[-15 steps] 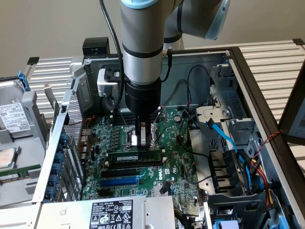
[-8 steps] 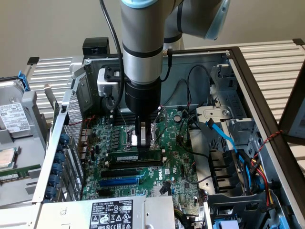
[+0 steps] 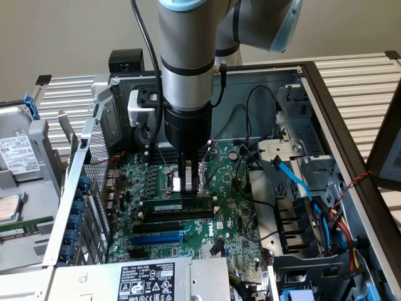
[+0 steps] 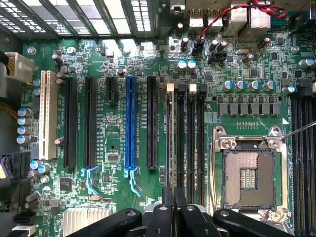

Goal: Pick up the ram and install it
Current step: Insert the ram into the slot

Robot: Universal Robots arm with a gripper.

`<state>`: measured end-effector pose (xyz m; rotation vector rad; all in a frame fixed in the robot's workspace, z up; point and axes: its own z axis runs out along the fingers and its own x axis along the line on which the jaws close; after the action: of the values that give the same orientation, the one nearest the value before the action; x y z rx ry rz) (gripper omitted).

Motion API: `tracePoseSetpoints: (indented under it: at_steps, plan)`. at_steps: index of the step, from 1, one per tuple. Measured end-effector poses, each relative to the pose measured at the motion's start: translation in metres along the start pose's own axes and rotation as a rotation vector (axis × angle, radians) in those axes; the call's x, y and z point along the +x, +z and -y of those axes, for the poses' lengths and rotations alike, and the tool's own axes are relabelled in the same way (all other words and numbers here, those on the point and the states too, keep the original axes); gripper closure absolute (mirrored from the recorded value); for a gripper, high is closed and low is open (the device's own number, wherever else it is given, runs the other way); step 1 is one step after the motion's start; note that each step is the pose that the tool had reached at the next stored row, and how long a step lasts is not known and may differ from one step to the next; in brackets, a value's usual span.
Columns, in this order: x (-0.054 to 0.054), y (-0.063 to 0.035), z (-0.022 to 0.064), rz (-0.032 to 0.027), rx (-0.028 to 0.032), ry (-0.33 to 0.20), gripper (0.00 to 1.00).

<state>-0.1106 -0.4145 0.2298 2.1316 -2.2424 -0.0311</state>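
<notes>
On the motherboard (image 3: pixel 233 221), gripper (image 3: pixel 190 190) seemingly pinches the partly hidden ram (image 3: pixel 161 204).

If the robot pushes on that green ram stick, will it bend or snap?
The ram looks like a thin flat board, so it is probably stiff and light. It stands on its narrow edge, so a sideways push could tip it. Being so thin, it may crack if forced.

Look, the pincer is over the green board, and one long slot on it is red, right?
Not quite. That slot is blue, not red, as the wrist view shows. The pincer is over the green board.
</notes>
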Motion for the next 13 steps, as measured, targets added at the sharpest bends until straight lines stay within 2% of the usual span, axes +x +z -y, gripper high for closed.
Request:
tracePoseSetpoints:
  at_steps: [13]
  plan:
    - [0.0,0.0017,-0.0003,0.0001,0.005,0.001,0.88]
